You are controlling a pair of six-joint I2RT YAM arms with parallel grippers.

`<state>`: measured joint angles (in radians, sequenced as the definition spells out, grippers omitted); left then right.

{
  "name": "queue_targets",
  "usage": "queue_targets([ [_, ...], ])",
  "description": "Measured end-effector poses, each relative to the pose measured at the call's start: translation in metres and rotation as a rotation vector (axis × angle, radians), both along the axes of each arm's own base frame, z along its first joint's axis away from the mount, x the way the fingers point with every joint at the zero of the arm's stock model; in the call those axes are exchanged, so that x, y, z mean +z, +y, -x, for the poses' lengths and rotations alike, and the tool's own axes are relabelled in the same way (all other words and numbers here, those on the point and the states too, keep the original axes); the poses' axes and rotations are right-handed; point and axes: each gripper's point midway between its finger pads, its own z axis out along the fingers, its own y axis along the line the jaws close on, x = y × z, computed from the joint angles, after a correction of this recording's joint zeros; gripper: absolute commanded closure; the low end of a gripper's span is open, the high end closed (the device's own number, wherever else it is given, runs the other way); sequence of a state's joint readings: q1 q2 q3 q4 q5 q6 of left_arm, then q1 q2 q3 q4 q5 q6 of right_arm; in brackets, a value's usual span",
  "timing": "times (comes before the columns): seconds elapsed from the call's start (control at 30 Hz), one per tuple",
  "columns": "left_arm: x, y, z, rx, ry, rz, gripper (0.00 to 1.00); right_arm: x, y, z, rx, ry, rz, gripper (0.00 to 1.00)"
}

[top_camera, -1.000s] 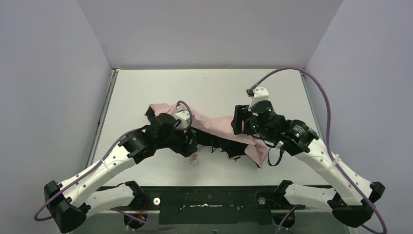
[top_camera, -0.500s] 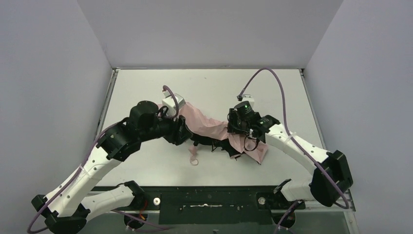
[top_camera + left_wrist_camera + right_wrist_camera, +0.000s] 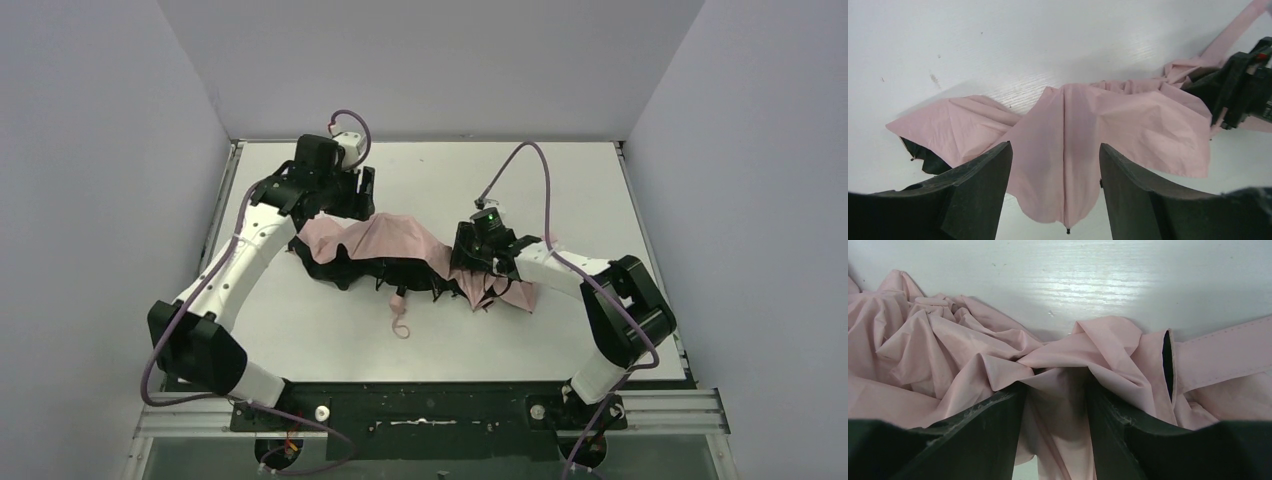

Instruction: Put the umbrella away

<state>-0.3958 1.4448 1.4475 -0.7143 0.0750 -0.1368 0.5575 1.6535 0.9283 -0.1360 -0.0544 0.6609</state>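
The umbrella (image 3: pixel 385 245) lies mid-frame, long axis running left to right. The left gripper (image 3: pixel 1054 150) hangs wide and empty above its upper-left edge; the right gripper (image 3: pixel 1055 384), nearer, pinches its bunched right end

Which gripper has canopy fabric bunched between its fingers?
The right gripper: folds of the umbrella fill its gap. The left gripper hangs open above it.
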Motion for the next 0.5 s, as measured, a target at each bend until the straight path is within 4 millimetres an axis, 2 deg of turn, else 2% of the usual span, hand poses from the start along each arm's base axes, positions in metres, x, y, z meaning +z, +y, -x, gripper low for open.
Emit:
queue_targets([
  [0.1, -0.025, 0.005, -0.012, 0.012, 0.059, -0.036, 0.38, 0.001, 0.004, -0.002, 0.002, -0.009, -0.025, 0.51],
  [0.2, -0.041, 0.007, -0.015, 0.015, 0.101, -0.038, 0.41, -0.001, 0.006, -0.001, 0.002, -0.011, -0.041, 0.52],
  [0.27, -0.053, 0.005, -0.012, 0.009, 0.126, -0.029, 0.45, -0.003, 0.006, 0.0, -0.002, -0.008, -0.048, 0.52],
  [0.4, -0.084, -0.003, -0.001, -0.004, 0.21, 0.008, 0.61, -0.004, 0.008, 0.002, -0.003, -0.002, -0.065, 0.52],
  [0.5, -0.111, -0.014, 0.0, -0.013, 0.279, 0.041, 0.66, -0.004, 0.011, 0.003, -0.003, 0.004, -0.078, 0.52],
])
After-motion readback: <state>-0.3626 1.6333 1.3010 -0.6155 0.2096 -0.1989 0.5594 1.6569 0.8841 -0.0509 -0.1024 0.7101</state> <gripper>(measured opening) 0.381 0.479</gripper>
